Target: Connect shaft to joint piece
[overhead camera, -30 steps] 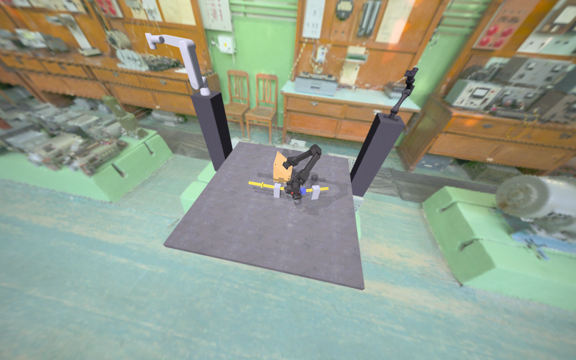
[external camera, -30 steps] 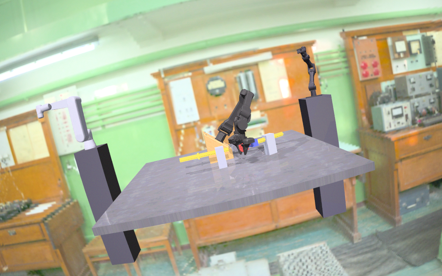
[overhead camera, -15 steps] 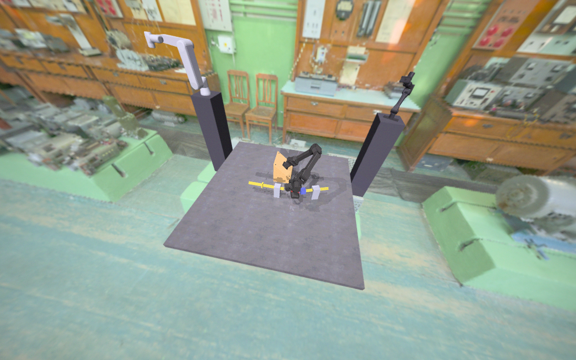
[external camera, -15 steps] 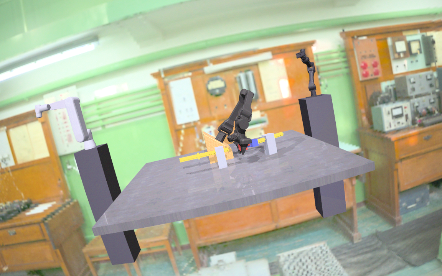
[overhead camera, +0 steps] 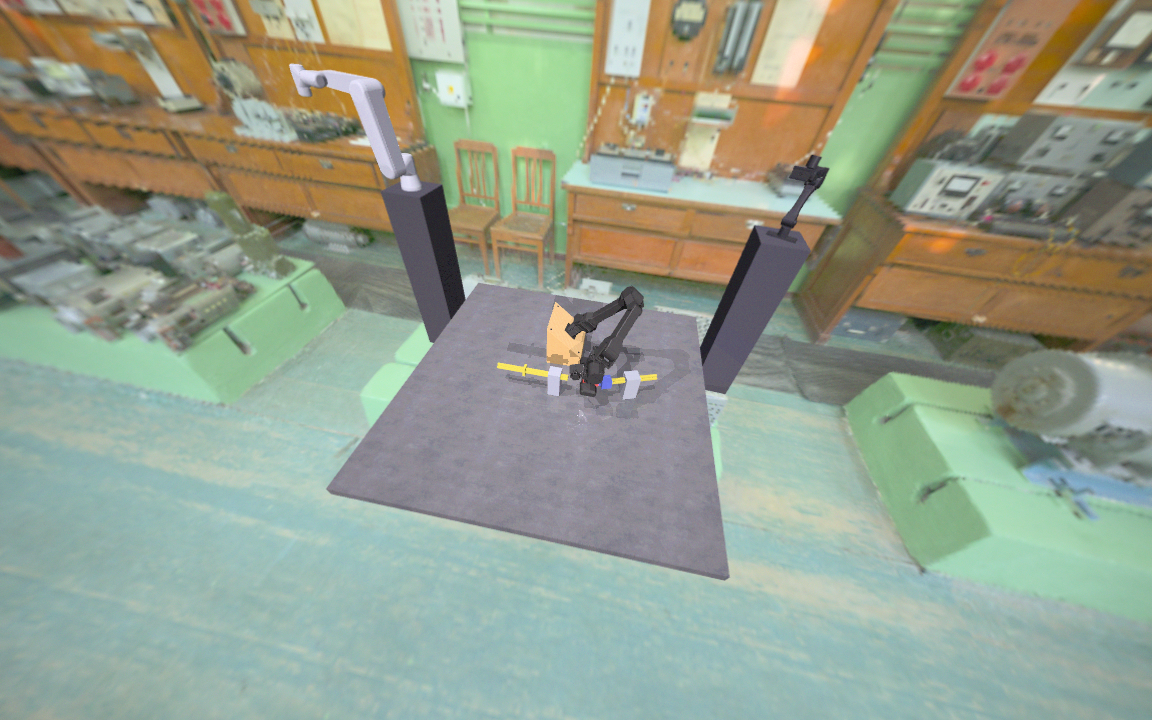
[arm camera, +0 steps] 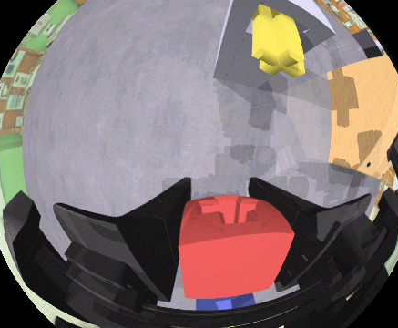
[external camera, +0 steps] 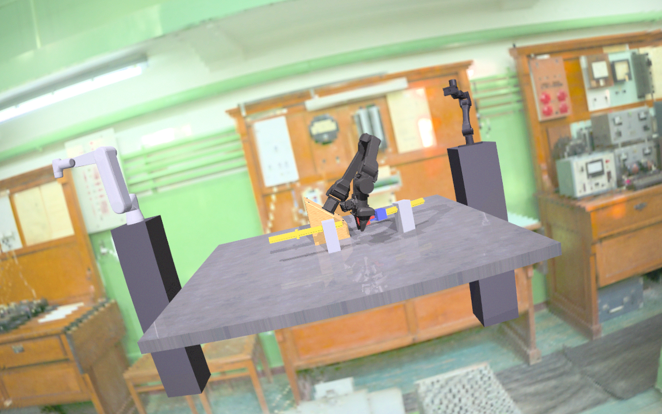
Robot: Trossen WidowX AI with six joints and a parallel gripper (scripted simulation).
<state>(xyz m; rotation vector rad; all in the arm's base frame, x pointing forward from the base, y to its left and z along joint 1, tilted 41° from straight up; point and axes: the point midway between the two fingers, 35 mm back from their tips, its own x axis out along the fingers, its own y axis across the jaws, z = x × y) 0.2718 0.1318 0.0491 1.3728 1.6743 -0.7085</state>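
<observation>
My gripper [overhead camera: 589, 390] [external camera: 361, 227] [arm camera: 220, 184] is shut on the red joint piece [arm camera: 228, 264]. Its cross-shaped opening faces up the wrist view; the second shaft's end is up and to the right there, across a gap. The blue hinge part [overhead camera: 607, 382] [external camera: 380, 214] [arm camera: 225, 302] joins it to the first yellow shaft [overhead camera: 647, 377] [external camera: 418, 202], held in the right block [overhead camera: 631, 385] [external camera: 406, 217]. The second yellow shaft [overhead camera: 540, 371] [external camera: 281, 237] [arm camera: 278, 41] passes through the left block [overhead camera: 554, 382] [external camera: 331, 236] [arm camera: 239, 55]. I cannot tell whether the opening points exactly along it.
An orange wooden panel [overhead camera: 562, 335] [external camera: 318, 221] [arm camera: 367, 109] stands behind the left block, close to my arm. All stand on the grey table [overhead camera: 517, 474] [external camera: 281, 288]. A white arm [overhead camera: 374, 116] [external camera: 112, 180] and a black arm [overhead camera: 799, 201] [external camera: 465, 115] stand on pillars beyond the table.
</observation>
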